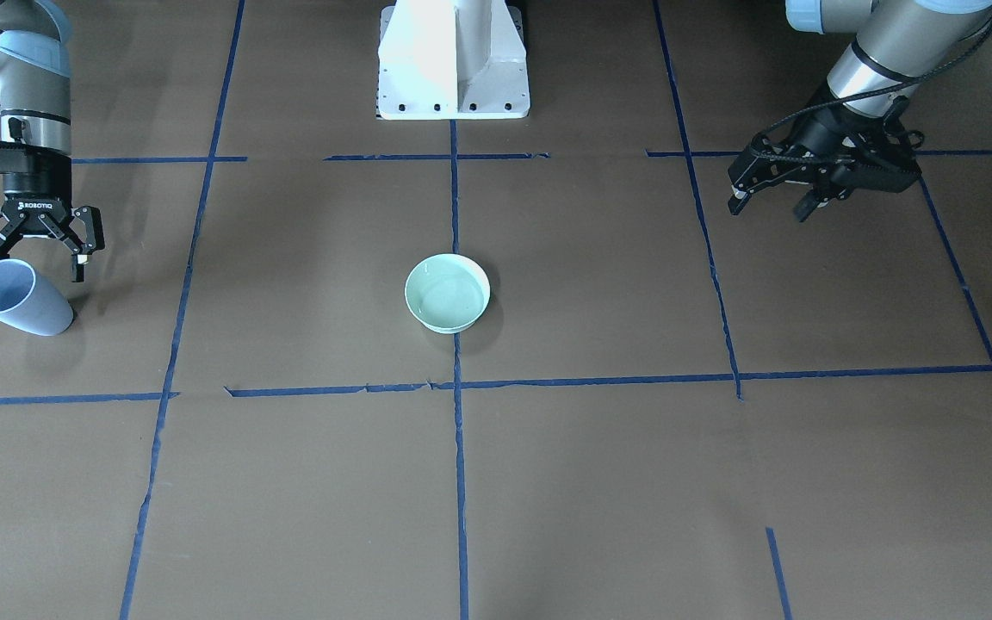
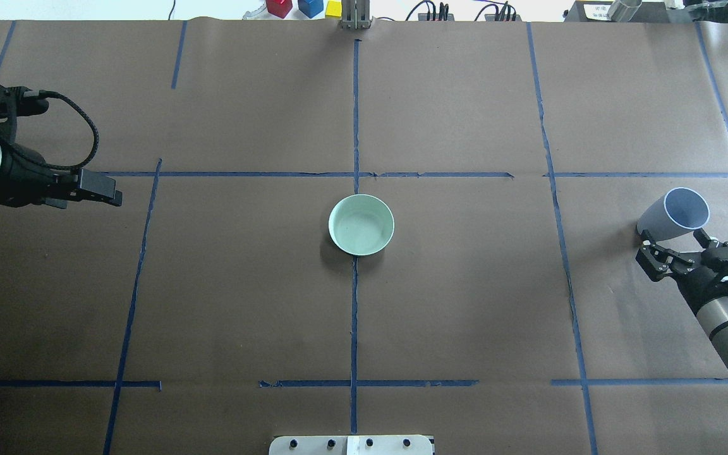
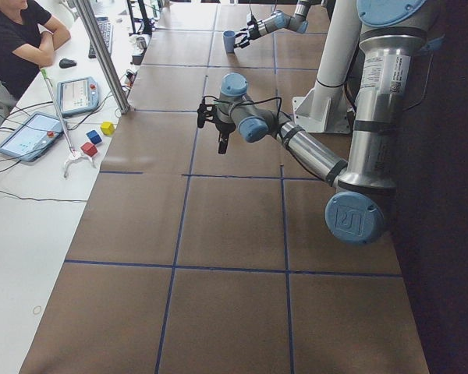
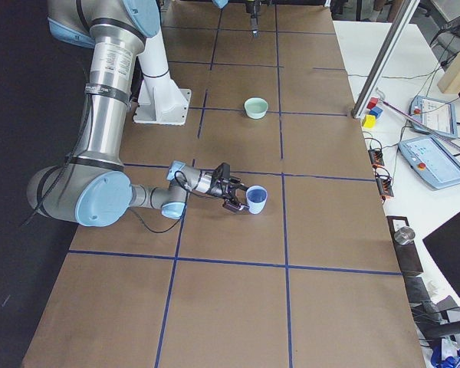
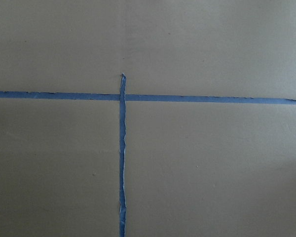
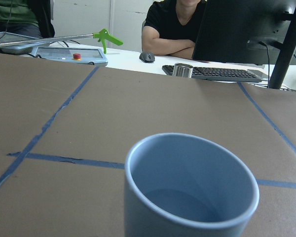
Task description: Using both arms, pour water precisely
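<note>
Bowl central, cup far right.

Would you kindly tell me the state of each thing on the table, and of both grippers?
Pale green round bowl: upright, empty.
Light blue plastic cup: standing upright, ungripped; contents unclear.
Right gripper: open, right by the cup.
Left gripper: open, empty.
</note>
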`<state>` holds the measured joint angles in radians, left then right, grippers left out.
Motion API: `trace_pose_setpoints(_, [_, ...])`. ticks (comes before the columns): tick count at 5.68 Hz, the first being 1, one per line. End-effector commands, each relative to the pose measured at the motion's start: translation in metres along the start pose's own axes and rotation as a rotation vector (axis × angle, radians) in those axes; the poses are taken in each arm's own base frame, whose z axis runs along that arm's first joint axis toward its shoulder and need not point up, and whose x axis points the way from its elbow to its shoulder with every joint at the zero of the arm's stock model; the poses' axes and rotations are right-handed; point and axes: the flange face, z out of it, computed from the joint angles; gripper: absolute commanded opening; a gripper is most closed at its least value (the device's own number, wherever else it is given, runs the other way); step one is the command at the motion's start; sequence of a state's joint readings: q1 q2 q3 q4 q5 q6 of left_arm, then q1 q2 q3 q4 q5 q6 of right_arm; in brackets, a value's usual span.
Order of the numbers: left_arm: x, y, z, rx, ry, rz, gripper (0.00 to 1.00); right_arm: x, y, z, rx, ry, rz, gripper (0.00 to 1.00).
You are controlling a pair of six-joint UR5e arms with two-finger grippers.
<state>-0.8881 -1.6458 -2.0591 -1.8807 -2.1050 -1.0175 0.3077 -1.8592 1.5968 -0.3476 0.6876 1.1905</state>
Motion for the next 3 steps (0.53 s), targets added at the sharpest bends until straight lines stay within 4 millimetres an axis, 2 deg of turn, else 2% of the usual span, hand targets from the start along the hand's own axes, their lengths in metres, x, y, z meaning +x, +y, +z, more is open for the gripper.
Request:
trace_pose_setpoints(1, [0.001,0.000,0.000,0.000,0.001,0.002,1.00,0.000,-0.005,0.011,0.004,0.014,0.017,1.00])
trace_pose_setpoints(2, [0.000,0.000,0.000,0.001,0.001,0.001,1.00,0.002,-0.006,0.018,0.006,0.028,0.018,1.00])
trace_pose_setpoints(3, [0.000,0.000,0.000,0.001,0.001,0.000,1.00,-0.007,-0.010,0.027,0.001,0.020,0.038,1.00])
